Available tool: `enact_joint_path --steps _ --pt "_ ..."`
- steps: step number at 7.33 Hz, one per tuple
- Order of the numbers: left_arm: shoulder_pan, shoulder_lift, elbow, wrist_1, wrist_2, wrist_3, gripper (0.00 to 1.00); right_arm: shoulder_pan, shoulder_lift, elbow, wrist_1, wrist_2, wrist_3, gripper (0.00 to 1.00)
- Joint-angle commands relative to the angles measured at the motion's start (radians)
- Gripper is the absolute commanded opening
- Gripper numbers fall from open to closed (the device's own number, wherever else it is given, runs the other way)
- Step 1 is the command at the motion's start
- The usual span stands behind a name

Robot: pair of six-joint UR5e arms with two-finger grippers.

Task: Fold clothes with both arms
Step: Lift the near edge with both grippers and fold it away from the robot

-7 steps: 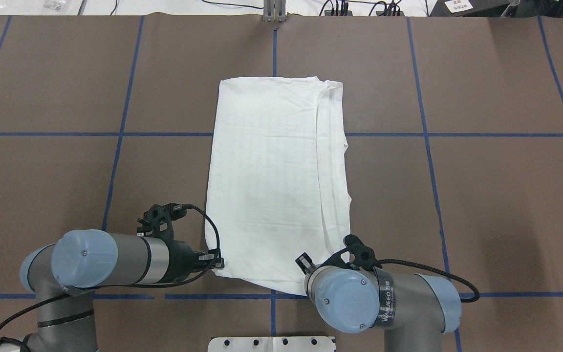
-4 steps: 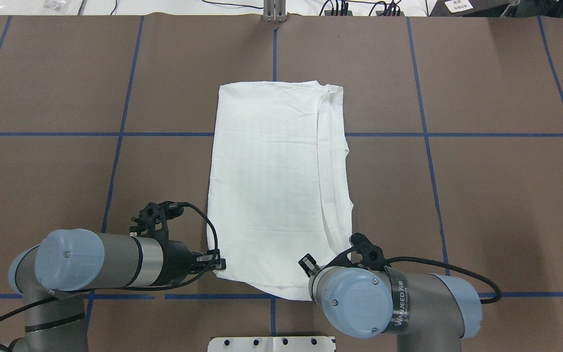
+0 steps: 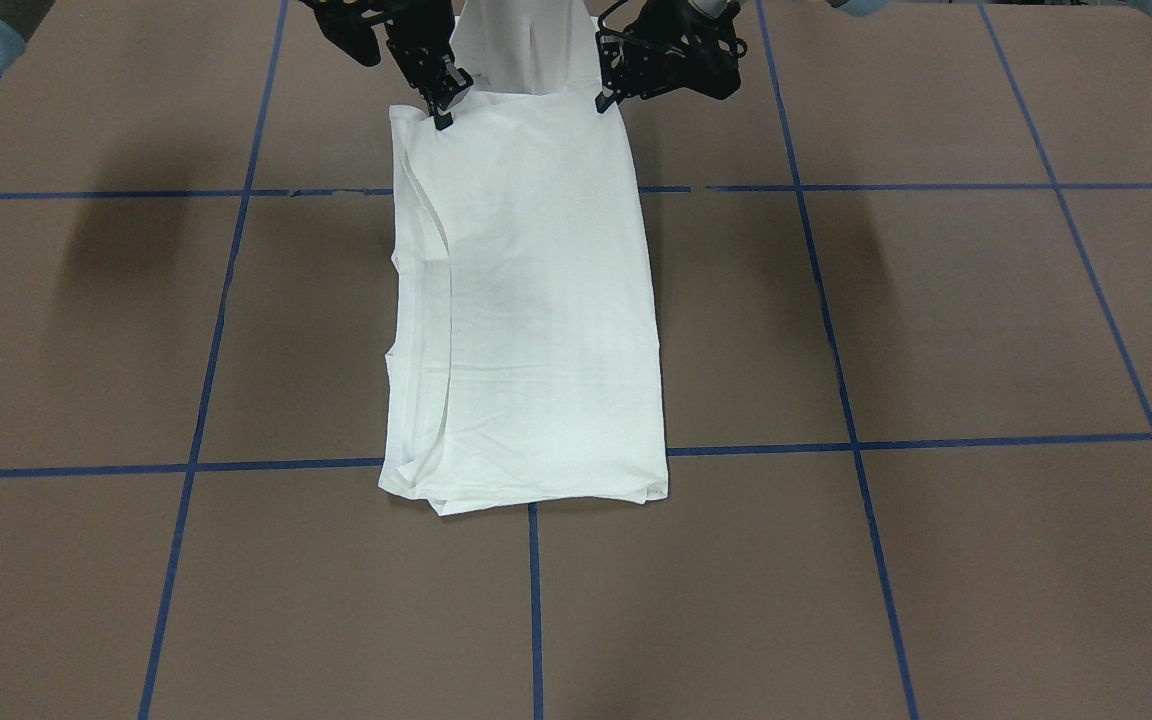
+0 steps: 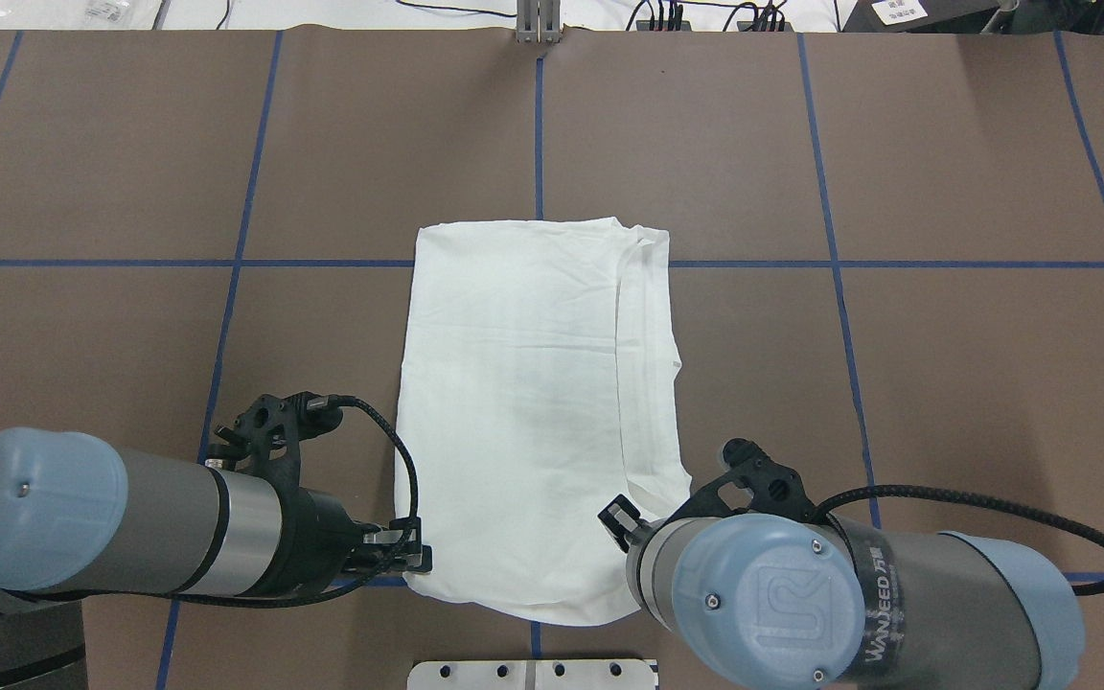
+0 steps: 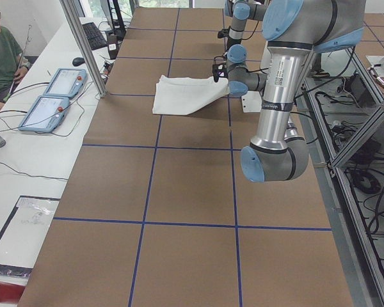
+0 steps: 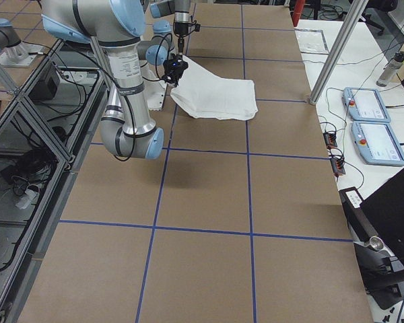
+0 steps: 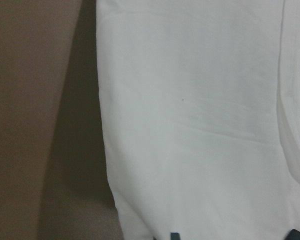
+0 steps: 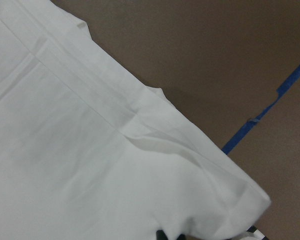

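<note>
**A:** Where's the shirt, and what are the claws doing?

**B:** T-shirt [image 4: 523, 402] lies mid-table [image 4: 945, 383], folded into a long strip. The left gripper [image 4: 415, 556] is pinched on its near left corner and the right gripper [image 4: 621, 515] on its near right corner. Both are clamped on cloth.

**A:** Step?

**B:** Looks like taking the near hem over to the far edge for a half fold. Lift both corners level and at the same pace, with the hem taut between them. Land it edge on edge. The loose layers along the robot's right side may slide out.

**A:** View differences?

**B:** Overhead flattens everything, and the right wrist covers most of its fingers. The side views show the near end off the table, sloping down to the far end. Front-facing shows both pinches, plus stepped layers at the far hem.
</note>
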Motion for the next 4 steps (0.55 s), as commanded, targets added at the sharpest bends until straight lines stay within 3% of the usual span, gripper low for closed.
enact_joint_path --steps 1,2,4 --pt "-0.091 -0.046 0.025 0.061 -0.021 0.025 0.0 0.097 0.028 0.001 -0.038 0.022 -0.154 0.0" --pt "-0.149 -0.094 0.085 0.061 -0.023 0.045 0.0 0.149 0.036 -0.03 -0.03 0.037 -0.226 0.0" --pt "-0.261 -0.198 0.214 0.115 -0.025 0.15 0.0 0.258 0.185 -0.244 -0.026 0.076 -0.32 0.0"
